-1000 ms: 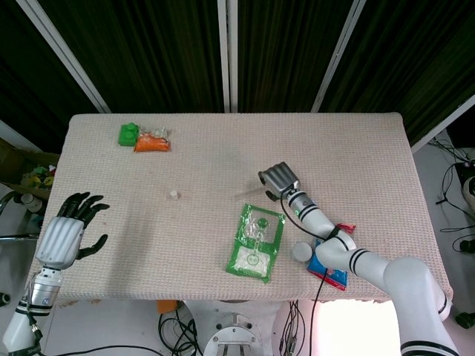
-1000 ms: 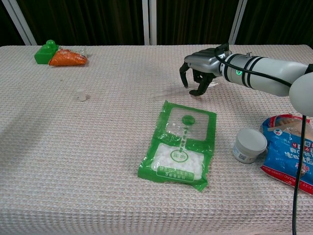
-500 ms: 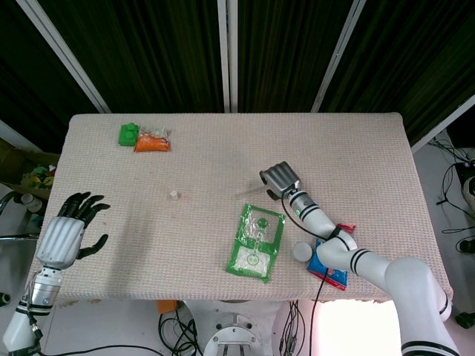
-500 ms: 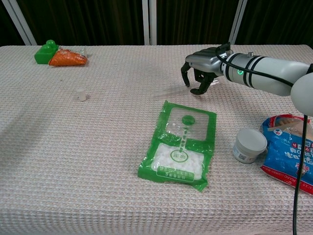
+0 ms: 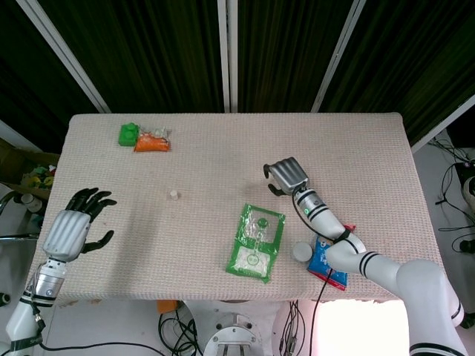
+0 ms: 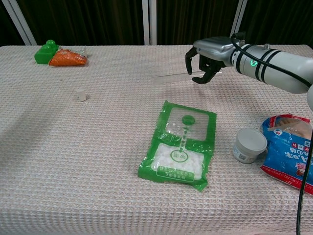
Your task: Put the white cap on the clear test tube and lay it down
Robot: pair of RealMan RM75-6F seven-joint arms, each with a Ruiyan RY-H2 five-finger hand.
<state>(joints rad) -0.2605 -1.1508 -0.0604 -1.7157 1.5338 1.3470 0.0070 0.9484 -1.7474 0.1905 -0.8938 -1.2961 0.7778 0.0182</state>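
The clear test tube (image 6: 176, 76) hangs roughly level above the table, its free end pointing left. My right hand (image 6: 208, 58) pinches its right end, fingers curled round it; the same hand (image 5: 286, 176) shows right of centre in the head view, where the tube is too faint to make out. The small white cap (image 6: 81, 95) lies alone on the cloth far to the left, also seen as the white cap (image 5: 174, 195) from above. My left hand (image 5: 74, 226) hovers at the table's left edge, fingers spread and holding nothing.
A green-and-clear bag (image 6: 181, 144) lies flat below the right hand. A white pot (image 6: 249, 145) and a blue snack packet (image 6: 288, 152) sit at the right. A green block (image 6: 46, 51) and an orange bag (image 6: 67, 58) are at the far left corner.
My right hand has risen and shifted slightly right, lifting the test tube off the cloth. The left hand has edged right a little.
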